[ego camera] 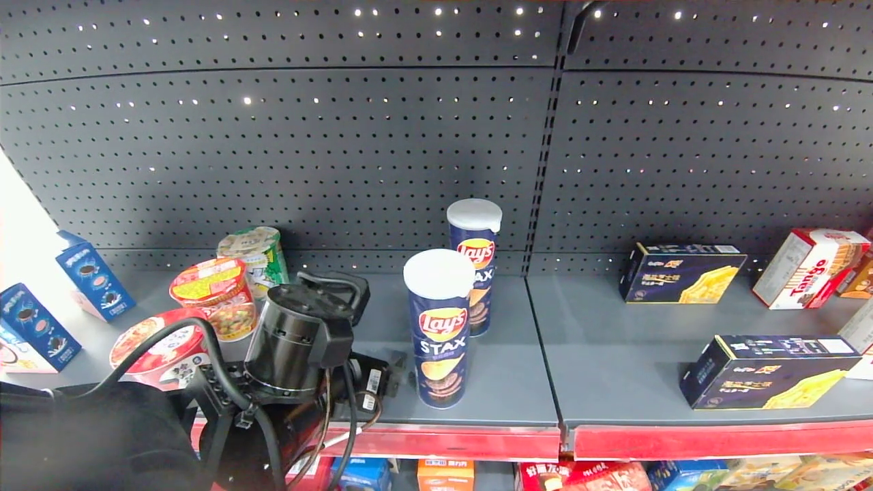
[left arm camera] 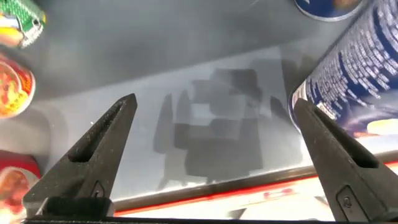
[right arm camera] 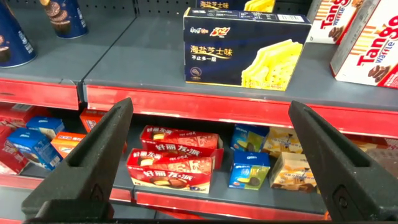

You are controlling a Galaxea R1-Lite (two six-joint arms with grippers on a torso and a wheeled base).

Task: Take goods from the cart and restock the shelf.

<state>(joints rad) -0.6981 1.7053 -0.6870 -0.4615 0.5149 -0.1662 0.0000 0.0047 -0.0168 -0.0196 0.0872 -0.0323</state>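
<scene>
Two tall dark blue chips cans with white lids stand on the grey shelf [ego camera: 614, 368], one in front [ego camera: 440, 327] and one behind it [ego camera: 474, 266]. My left gripper [left arm camera: 212, 102] hovers open over the shelf's front edge with nothing between its fingers. The front can [left arm camera: 354, 81] stands just outside one finger. My left arm's wrist [ego camera: 300, 341] sits left of that can. Out in front of the shelf, my right gripper [right arm camera: 210, 106] is open and holds nothing. It faces a dark blue biscuit box [right arm camera: 245, 50].
Cup noodles [ego camera: 218, 293] and blue cookie boxes [ego camera: 89, 276] crowd the shelf's left. Two dark blue boxes [ego camera: 771, 372] and red-white wafer boxes [ego camera: 808, 266] lie at the right. A red strip [ego camera: 443, 440] marks the shelf front. Boxes of several colours stand on the lower shelf.
</scene>
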